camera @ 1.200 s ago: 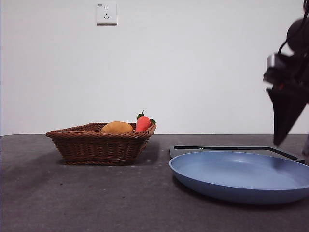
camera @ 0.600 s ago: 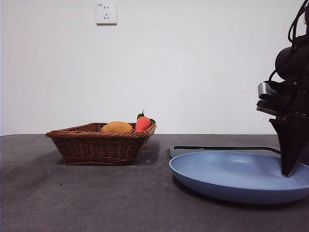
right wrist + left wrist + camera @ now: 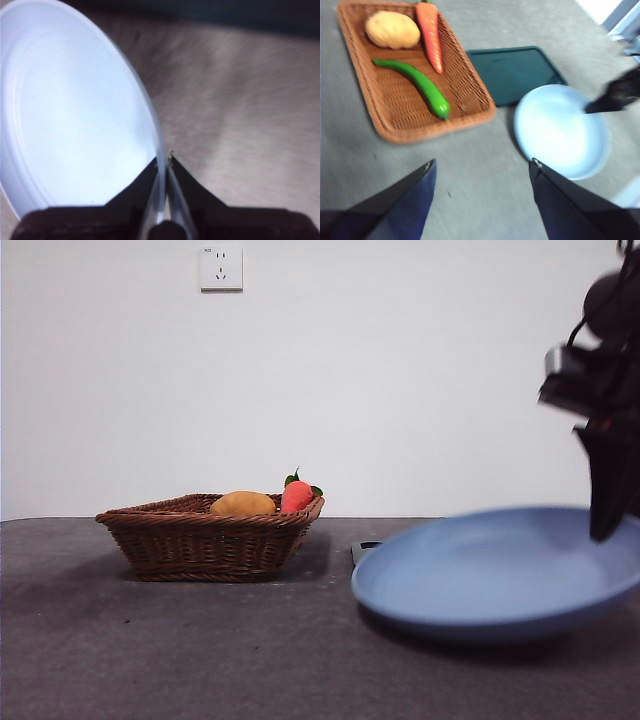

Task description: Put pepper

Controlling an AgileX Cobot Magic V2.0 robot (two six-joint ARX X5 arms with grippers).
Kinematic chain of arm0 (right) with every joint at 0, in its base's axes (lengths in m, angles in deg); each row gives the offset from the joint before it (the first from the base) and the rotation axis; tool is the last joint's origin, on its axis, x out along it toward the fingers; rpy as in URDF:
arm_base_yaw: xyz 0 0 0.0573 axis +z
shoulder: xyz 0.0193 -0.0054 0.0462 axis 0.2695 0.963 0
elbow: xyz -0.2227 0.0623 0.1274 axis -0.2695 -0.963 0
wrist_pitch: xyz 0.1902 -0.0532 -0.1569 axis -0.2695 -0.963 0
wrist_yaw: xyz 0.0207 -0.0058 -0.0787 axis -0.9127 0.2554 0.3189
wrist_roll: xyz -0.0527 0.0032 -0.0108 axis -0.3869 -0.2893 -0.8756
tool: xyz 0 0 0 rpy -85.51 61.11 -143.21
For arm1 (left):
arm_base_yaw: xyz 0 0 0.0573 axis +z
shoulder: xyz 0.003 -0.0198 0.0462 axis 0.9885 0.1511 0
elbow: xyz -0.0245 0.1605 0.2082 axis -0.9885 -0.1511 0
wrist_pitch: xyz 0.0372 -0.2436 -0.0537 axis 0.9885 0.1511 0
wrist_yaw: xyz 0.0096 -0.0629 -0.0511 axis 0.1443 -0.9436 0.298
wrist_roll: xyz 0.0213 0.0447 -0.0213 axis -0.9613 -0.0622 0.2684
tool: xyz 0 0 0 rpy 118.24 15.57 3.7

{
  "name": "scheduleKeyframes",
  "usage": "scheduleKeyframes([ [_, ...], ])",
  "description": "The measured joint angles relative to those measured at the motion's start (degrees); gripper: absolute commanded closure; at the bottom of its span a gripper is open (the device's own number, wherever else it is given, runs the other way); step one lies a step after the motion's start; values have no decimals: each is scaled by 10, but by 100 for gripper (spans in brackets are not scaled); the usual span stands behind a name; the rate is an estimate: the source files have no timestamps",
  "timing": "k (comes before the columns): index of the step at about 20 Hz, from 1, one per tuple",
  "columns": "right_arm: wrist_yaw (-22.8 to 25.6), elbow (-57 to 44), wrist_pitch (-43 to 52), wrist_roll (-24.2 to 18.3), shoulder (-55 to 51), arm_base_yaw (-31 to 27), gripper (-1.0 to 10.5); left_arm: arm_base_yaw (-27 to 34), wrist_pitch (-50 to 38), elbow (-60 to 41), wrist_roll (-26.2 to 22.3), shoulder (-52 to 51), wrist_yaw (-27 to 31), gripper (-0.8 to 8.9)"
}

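A: From the front, the woven brown wicker basket's (image 3: 210, 535) wall hid the slim glossy green pepper; what else was unclear?

B: The round pale blue plate (image 3: 500, 575) ran off the right edge, motion-blurred, covering most of the dark rectangular tray (image 3: 362, 548).

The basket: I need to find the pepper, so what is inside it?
Inside the basket: the green pepper, a carrot-like orange vegetable and a yellow-brown rounded one. In the front view the basket's wall hides the pepper.
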State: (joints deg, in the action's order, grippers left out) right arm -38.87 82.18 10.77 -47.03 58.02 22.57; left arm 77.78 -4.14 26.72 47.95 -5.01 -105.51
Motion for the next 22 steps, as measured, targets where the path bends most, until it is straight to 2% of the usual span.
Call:
scheduleKeyframes([
  [6, 0, 0, -20, 11, -141, -9, 943, -114, -51, 91, 35, 180, 136, 490],
  [11, 1, 0, -45, 21, -231, -29, 943, -177, -53, 199, 40, 357, 238, 490],
  [16, 1, 0, -75, 25, -314, -38, 943, -197, -52, 301, 40, 509, 287, 490],
  [22, 1, 0, -85, 26, -368, -40, 943, -198, -50, 353, 51, 625, 315, 490],
])
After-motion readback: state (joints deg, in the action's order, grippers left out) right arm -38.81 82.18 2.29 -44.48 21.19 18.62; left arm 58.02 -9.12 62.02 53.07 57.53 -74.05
